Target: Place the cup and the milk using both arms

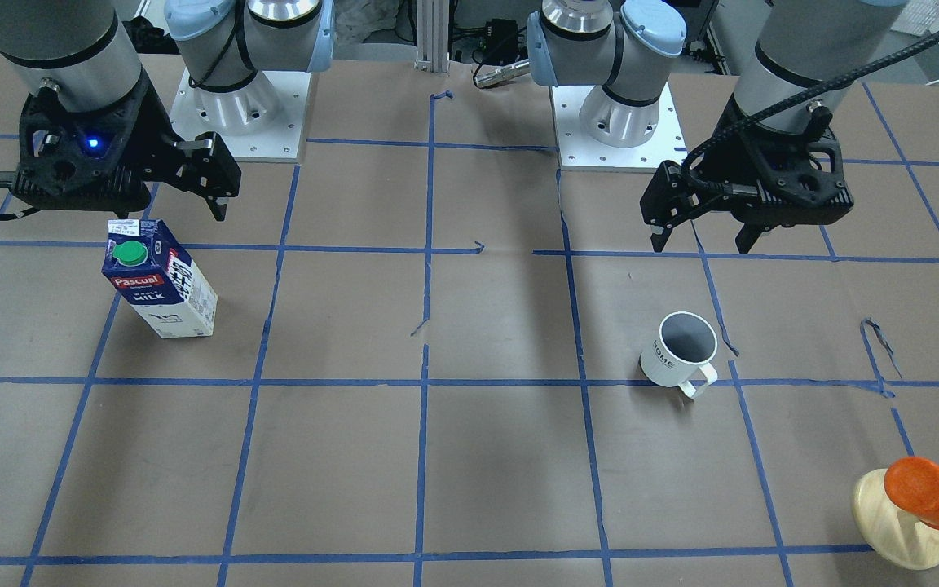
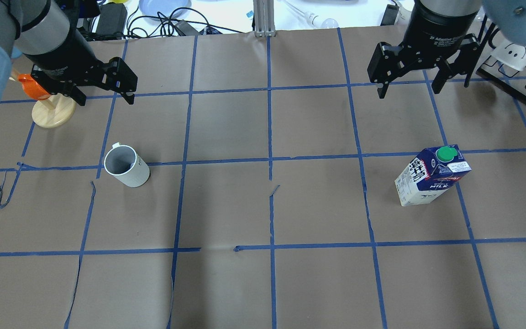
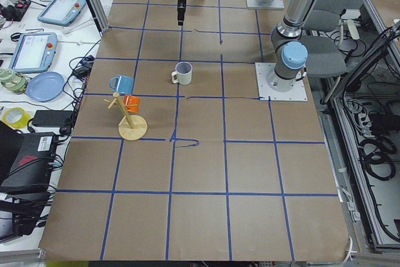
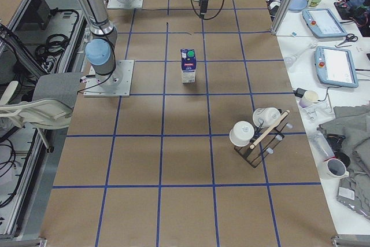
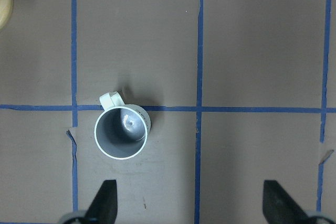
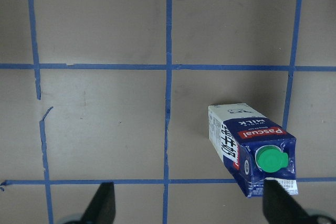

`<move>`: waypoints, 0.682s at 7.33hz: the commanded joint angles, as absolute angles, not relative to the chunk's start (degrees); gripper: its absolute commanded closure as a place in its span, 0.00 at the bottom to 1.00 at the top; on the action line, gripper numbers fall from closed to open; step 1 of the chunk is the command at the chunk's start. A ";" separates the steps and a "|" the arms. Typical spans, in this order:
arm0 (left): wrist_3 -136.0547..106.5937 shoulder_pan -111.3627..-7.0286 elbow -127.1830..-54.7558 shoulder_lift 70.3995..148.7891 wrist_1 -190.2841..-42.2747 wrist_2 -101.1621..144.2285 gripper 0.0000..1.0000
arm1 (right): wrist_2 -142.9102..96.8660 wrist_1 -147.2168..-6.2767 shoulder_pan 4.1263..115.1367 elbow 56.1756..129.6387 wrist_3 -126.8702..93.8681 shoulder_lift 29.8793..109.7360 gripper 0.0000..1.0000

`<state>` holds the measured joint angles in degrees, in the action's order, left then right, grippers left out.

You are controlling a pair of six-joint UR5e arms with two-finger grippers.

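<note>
Seen from overhead, my left end effector [image 2: 106, 101] hangs wide open and empty above the table [image 2: 267, 214], with the upright white cup [image 2: 127, 166] standing well apart from it, between 5 and 6 o'clock. My right end effector [image 2: 408, 92], fingers likewise spread wide and holding nothing, hovers with the upright milk carton [image 2: 432, 176] between 5 and 6 o'clock of it, also well apart.

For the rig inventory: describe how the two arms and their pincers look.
The left arm and right arm are silver-grey tubes with light blue joint caps. The left pincer and right pincer are black, two-fingered. A black ribbed cable runs along the left arm; a blue light glows on the right wrist.
</note>
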<state>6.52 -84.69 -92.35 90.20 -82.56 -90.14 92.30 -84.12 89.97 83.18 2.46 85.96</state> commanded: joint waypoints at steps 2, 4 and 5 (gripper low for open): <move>10.97 -79.73 -97.72 91.31 -75.81 -89.56 0.04 | 92.29 -84.11 81.95 86.29 15.34 85.87 0.00; 18.27 -77.80 -100.01 93.94 -72.96 -90.18 0.04 | 92.37 -87.07 78.32 90.85 18.62 85.61 0.00; 18.19 -75.43 -100.98 95.70 -72.51 -90.00 0.04 | 92.29 -89.10 77.79 93.31 18.55 85.61 0.00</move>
